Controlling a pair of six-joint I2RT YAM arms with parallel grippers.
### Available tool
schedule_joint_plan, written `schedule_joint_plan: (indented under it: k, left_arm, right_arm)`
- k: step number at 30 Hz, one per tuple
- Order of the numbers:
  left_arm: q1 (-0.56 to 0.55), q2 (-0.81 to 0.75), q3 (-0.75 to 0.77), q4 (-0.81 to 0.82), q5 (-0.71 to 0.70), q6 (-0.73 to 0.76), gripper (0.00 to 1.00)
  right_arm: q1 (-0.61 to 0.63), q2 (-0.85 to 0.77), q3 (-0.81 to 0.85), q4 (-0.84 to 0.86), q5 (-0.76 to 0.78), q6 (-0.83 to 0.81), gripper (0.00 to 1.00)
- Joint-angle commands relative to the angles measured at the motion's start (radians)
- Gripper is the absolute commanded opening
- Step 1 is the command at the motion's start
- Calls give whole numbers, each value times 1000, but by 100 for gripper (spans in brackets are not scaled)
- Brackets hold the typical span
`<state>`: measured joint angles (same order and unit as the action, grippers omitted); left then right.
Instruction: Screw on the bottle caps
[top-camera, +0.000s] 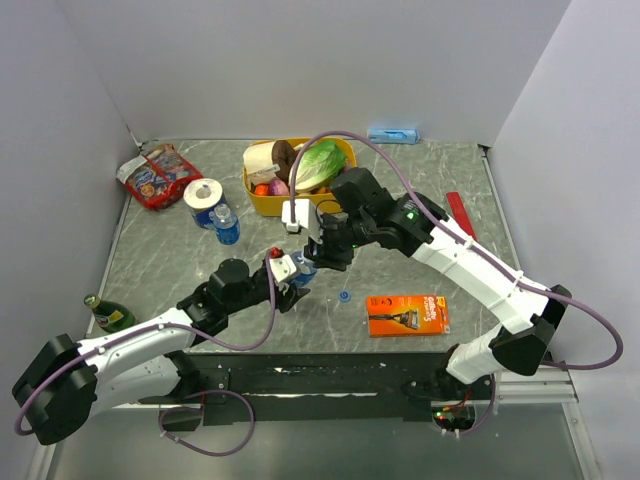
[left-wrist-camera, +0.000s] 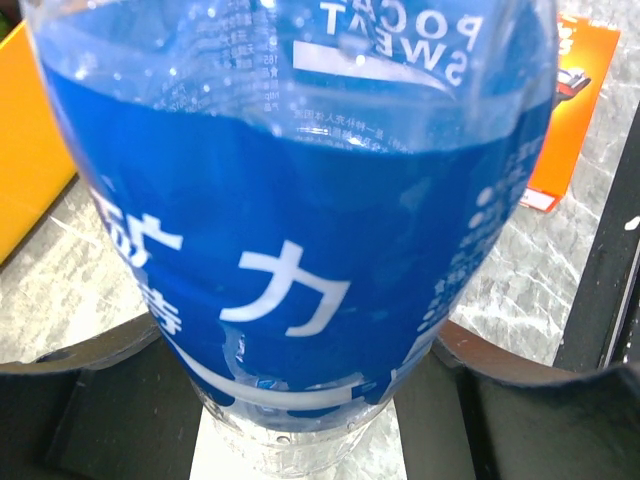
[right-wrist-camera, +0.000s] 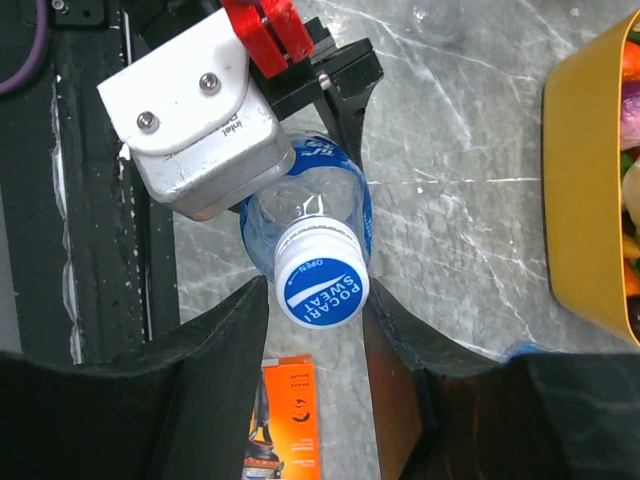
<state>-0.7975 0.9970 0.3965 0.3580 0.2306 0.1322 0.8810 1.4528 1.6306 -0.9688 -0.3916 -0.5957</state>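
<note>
step: screwing a cap onto one bottle, judging from how both claws are placed.
bottle (right-wrist-camera: 310, 205): upright near the middle of the tabletop, a little toward the near edge.
left claw (left-wrist-camera: 312, 385): pressed on the lower body of the bottle from both sides, to steady it.
right claw (right-wrist-camera: 320, 300): above the bottle; its fingers are open around the cap, not pinching it.
cap (right-wrist-camera: 322, 288): sits on the neck; whether it is fully tight cannot be told.
next move: the right claw should close on the cap and turn around the neck axis while the left claw holds the bottle against turning; probably it must release, turn back and grip again.
loose cap (top-camera: 344, 296): on the table just right of the bottle, toward the near edge.
second bottle (top-camera: 226, 225): toward the far left corner, beside a tape roll (top-camera: 205, 195); whether it has a cap cannot be told.
</note>
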Motion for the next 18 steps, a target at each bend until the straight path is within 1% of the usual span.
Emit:
schedule_joint_plan:
  k: [1, 8, 11, 15, 18]
  left_arm:
    - [1, -21, -2, 107, 12, -33, 1]
    - [1, -20, -1, 111, 15, -39, 1]
    - [3, -21, 4, 101, 13, -37, 1]
    - [4, -18, 15, 85, 16, -28, 1]
    - [6, -8, 28, 67, 55, 1, 1]
  right_arm:
    - [3, 3, 20, -39, -33, 11, 51]
    - [-5, -5, 6, -45, -20, 25, 60]
    - [-31, -17, -20, -93, -13, 36, 62]
    - [-102, -80, -107, -166, -38, 30, 63]
    - [-134, -159, -109, -202, -30, -76, 59]
